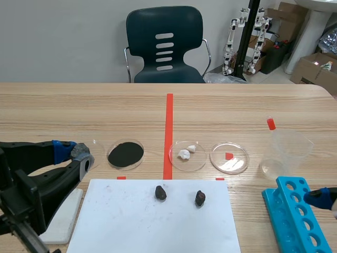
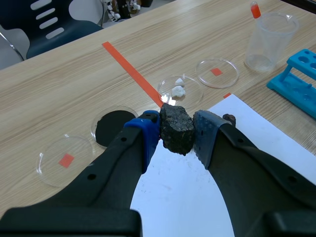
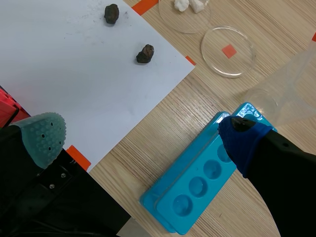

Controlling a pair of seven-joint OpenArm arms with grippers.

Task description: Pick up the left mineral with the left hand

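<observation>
Pinching the rough dark-grey mineral lump [image 2: 176, 127] squarely between its pads, my left gripper [image 2: 176, 134] holds it just beside the white paper sheet [image 2: 197, 192]. I'd hold pressure even and lift straight. My right gripper [image 3: 143, 136] gapes, holding nothing.

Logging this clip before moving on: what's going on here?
The left tool is shut on a dark mineral and holds it off the table on the robot's left side. Two more dark stones lie on the white paper. The right tool is open and holds nothing, to the right of the paper and beside the blue rack.
</observation>
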